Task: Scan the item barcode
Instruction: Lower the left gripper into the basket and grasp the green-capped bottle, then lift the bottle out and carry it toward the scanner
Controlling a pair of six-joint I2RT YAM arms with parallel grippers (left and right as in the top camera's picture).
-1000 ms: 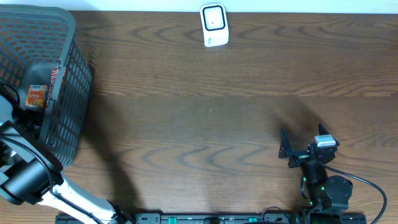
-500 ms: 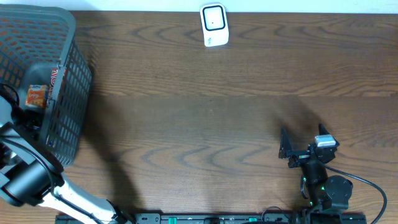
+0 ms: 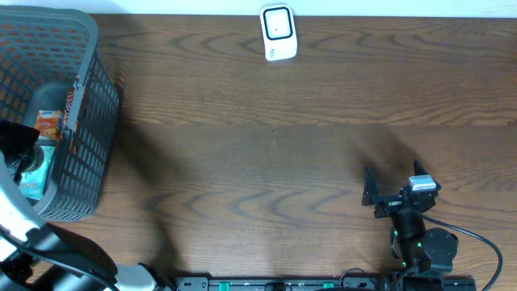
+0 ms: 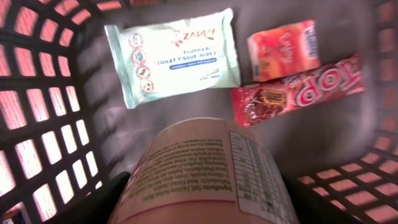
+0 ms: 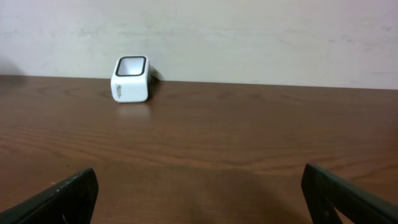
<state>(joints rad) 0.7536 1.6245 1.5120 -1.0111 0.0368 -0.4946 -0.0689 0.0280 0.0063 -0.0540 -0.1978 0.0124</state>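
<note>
- Overhead, the left arm (image 3: pixel 16 145) has shifted inside the grey plastic mesh basket (image 3: pixel 89 105) over the last second, uncovering a pale teal pack of wipes (image 3: pixel 32 174). Its claw and whatever it carries are hidden beneath the arm. The small white box-shaped scanner (image 3: pixel 279 32) stands well apart at the far edge of the brown wooden tabletop (image 3: pixel 266 145). The right claw (image 3: pixel 371 196) has not moved.
- From the left wrist, the left claw (image 4: pixel 205 196) grips a cylindrical container with a pale pink printed label (image 4: pixel 208 162), one dark finger on each side. It is above the wipes, an orange packet (image 4: pixel 283 50) and a red sweet wrapper (image 4: pixel 298 93). I judge the pick made and the carry to the scanner next. No barcode shows, and the container's lower end is cut off.
- From the right wrist, the right claw's fingers stand wide apart with nothing between them, facing the scanner.
</note>
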